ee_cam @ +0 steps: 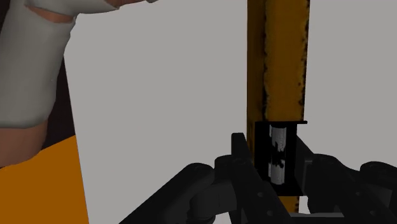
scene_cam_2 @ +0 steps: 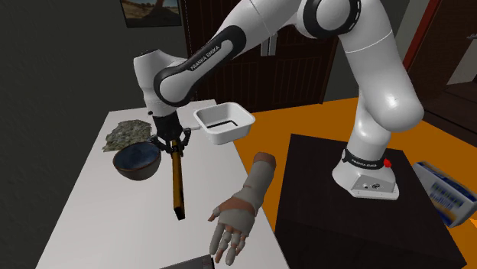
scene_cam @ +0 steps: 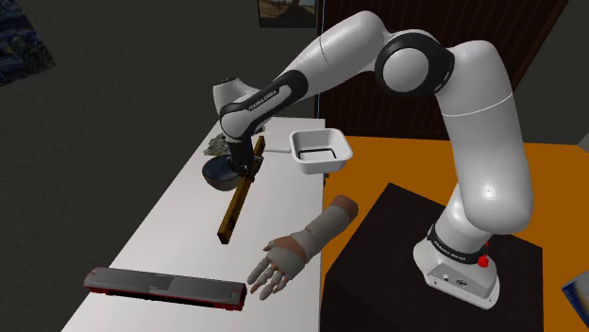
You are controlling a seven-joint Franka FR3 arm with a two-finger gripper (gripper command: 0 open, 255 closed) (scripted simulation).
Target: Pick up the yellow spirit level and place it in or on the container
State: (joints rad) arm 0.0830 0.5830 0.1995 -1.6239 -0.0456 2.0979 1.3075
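Over the white table the gripper clamps the yellow spirit level near its middle; stiff and long, it would probably balance worse held near one end.

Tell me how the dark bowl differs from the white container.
The bowl is round and dark; the container is rectangular and white. In the second exterior view the bowl lies left of the spirit level, the container right. Both stand upright, open-topped, on the table.

The spirit level is orange-yellow with dark speckled wear along its edges and a black-framed white vial. The container is white, the bowl dark blue, the floor orange.
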